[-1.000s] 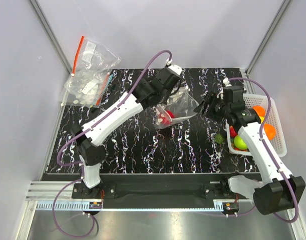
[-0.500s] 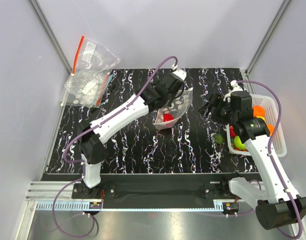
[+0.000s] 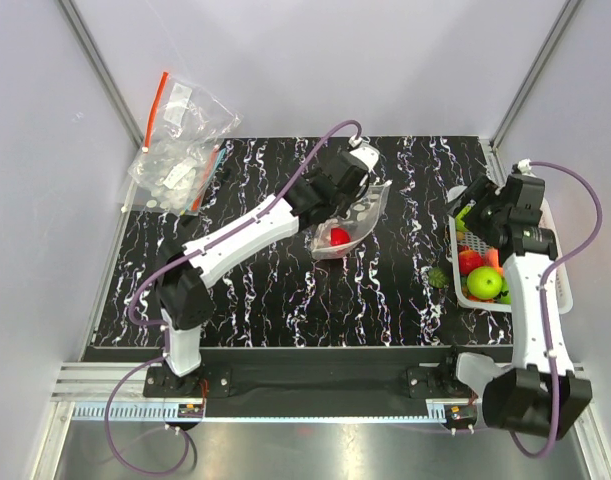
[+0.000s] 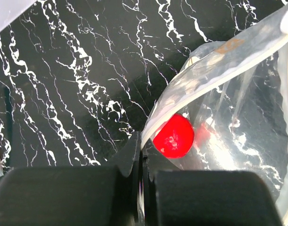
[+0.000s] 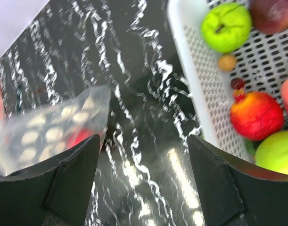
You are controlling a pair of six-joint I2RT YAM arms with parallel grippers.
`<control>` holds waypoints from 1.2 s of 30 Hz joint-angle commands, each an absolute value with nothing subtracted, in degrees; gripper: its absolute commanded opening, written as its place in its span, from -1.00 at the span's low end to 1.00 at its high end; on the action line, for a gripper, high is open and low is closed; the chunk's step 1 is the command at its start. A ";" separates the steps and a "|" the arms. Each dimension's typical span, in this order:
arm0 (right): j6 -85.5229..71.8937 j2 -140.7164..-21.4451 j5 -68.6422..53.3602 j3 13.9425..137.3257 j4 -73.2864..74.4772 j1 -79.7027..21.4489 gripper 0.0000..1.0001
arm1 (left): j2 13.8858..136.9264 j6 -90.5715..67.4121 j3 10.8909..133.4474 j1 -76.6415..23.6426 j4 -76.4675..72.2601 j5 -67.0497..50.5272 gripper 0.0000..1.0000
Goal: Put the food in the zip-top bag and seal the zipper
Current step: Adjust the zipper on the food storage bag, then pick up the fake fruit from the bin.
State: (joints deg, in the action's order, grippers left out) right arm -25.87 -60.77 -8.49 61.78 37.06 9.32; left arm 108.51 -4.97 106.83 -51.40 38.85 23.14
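Left gripper [image 4: 140, 153]: I am pinching the bag's [image 4: 238, 108] rim, fingers pressed together on the plastic. The bag is hanging just ahead of them, with one red fruit [image 4: 173, 135] lying inside, close by the pinch. Right gripper [image 5: 144, 141]: I am holding it spread wide, gripping nothing (hovering beside the basket [image 5: 191, 89]). A green apple [image 5: 226, 26] is sitting ahead-right, inside it.
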 commanded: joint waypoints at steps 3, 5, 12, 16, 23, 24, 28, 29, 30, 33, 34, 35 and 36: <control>-27.68 -67.14 -7.47 60.12 27.70 13.79 0.70 | 104.06 -1.94 106.35 -52.64 34.80 23.20 -1.00; -29.26 -69.51 -5.38 59.86 25.41 15.72 0.78 | 103.45 -1.50 105.21 -52.82 34.28 23.73 -1.00; -33.48 -76.37 -5.10 58.18 16.88 20.12 0.88 | 100.46 -0.53 98.88 -52.91 28.13 22.15 -0.99; -37.25 -82.51 -7.73 57.83 10.39 20.13 0.91 | 100.81 -2.46 98.18 -52.82 27.69 22.68 -0.96; -39.64 -91.49 -4.84 59.76 8.17 20.13 0.91 | 100.55 -2.55 97.47 -53.96 27.95 24.43 -0.95; -39.64 -92.10 -4.57 59.77 7.13 20.13 0.89 | 99.76 -2.55 97.04 -53.96 27.86 24.61 -0.95; -39.99 -95.44 -4.04 60.29 5.80 20.13 0.87 | 97.91 -2.29 94.66 -53.96 26.20 24.79 -0.95; -39.99 -96.15 -4.13 60.64 5.71 20.13 0.88 | 97.56 -2.29 94.40 -54.05 26.19 24.70 -0.95; -40.25 -96.67 -3.96 60.91 5.63 20.13 0.89 | 97.12 -2.29 94.31 -54.05 26.19 24.70 -0.95; -40.34 -98.52 -3.69 62.31 5.36 20.13 0.89 | 96.86 -2.46 93.87 -54.05 26.10 24.61 -0.95; -40.43 -99.48 -3.60 62.92 5.36 20.13 0.88 | 96.77 -2.37 93.87 -54.05 26.10 24.61 -0.95; -40.52 -99.84 -3.34 63.19 5.45 20.13 0.87 | 96.85 -2.37 93.87 -54.05 26.10 24.70 -0.95; -40.60 -100.54 -3.17 63.54 5.19 20.13 0.86 | 96.94 -2.29 93.78 -54.05 26.19 24.70 -0.95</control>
State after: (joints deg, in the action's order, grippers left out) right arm -39.75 -99.39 -5.28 60.34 8.14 20.14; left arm 99.72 -1.98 94.04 -53.98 29.78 23.22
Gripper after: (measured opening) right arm 0.935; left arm 0.024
